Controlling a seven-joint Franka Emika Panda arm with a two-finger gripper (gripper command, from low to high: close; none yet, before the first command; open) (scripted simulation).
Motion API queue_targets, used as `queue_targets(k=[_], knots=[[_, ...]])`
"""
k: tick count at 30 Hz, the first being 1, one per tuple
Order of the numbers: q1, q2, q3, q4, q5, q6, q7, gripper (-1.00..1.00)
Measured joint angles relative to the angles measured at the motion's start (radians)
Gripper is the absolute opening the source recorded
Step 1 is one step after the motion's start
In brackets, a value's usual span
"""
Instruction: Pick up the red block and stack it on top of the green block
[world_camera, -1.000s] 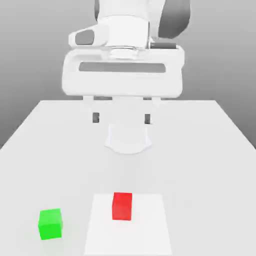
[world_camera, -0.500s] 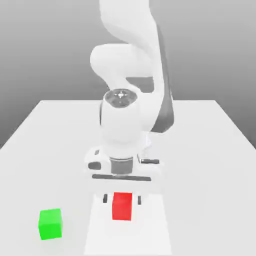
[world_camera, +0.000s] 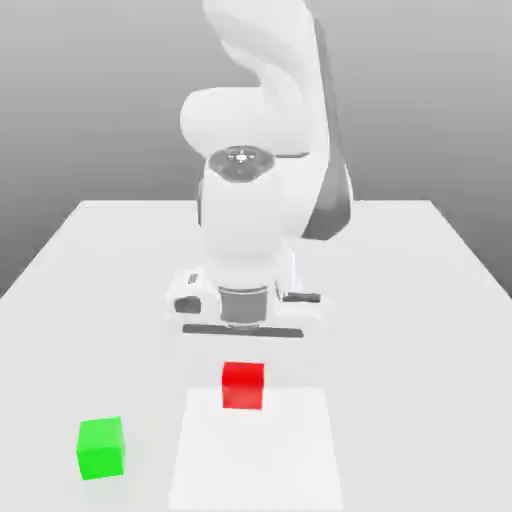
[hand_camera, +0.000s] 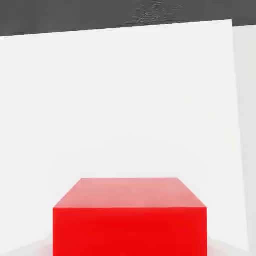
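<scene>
Landmark: the green block, resting on the worktop toward the exterior view's left, its top bare.

Red block: to the exterior view's right of the green block, well apart from it, and set farther back toward the arm. It appears raised, over the far edge of the white sheet that lies to the right of the green block. Looks level in the exterior view.

Pincer: closed on the red block, as I judge it; in the hand view pale finger shapes press in at both flanks of the block.

Step in hand, by my reading: the lift. Stacking yet to do. What counts is the offset: from pincer to green block runs toward the exterior view's left and nearer the camera. Carry should go diagonally that way, block kept above the green one's top. Too low a pass could knock the green block; the green block also sits slightly turned, so faces may need matching.
</scene>
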Motion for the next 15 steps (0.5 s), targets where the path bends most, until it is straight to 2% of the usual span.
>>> queue_targets(k=[6, 11, 12, 15], knots=[[-0.193, 0.056, -0.113, 0.189, 0.019, -0.133, 0.241, -1.00], [-0.215, 0.214, -0.098, 0.227, 0.073, -0.015, 0.244, -1.00], [-0.220, 0.237, -0.092, 0.228, 0.080, 0.006, 0.239, 1.00], [-0.220, 0.237, -0.092, 0.228, 0.080, 0.006, 0.239, 1.00]])
